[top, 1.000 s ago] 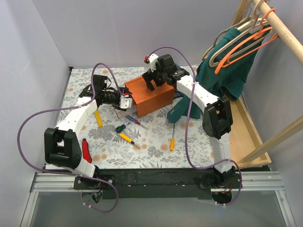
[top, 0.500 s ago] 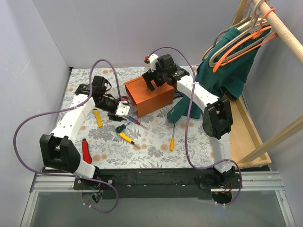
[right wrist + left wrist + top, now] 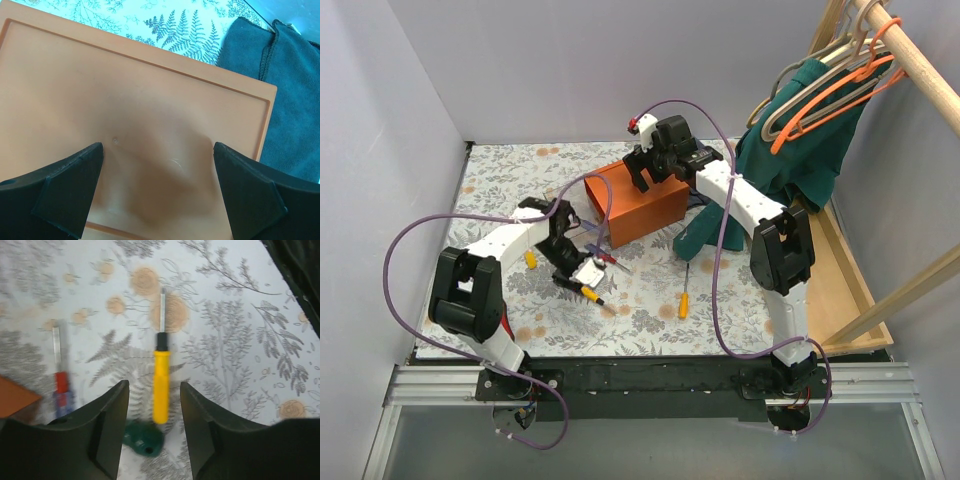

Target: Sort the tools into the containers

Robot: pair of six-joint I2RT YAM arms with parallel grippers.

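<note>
Low over bench (image 3: 240, 340), left fingers (image 3: 112, 425) apart, astride yellow screwdriver (image 3: 161, 385) lying flat. Green-handled tool (image 3: 144, 437) at its butt end, red-and-blue screwdriver (image 3: 61, 387) just beside. Farther back, right fingers (image 3: 65, 185) spread wide over orange box (image 3: 135, 115), holding nothing. Dark green cloth (image 3: 295, 100) alongside box.

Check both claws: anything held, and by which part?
Nothing is held. The left claw is open, straddling the yellow screwdriver at its handle, with gaps on both sides. The right claw is open over the orange box.
</note>
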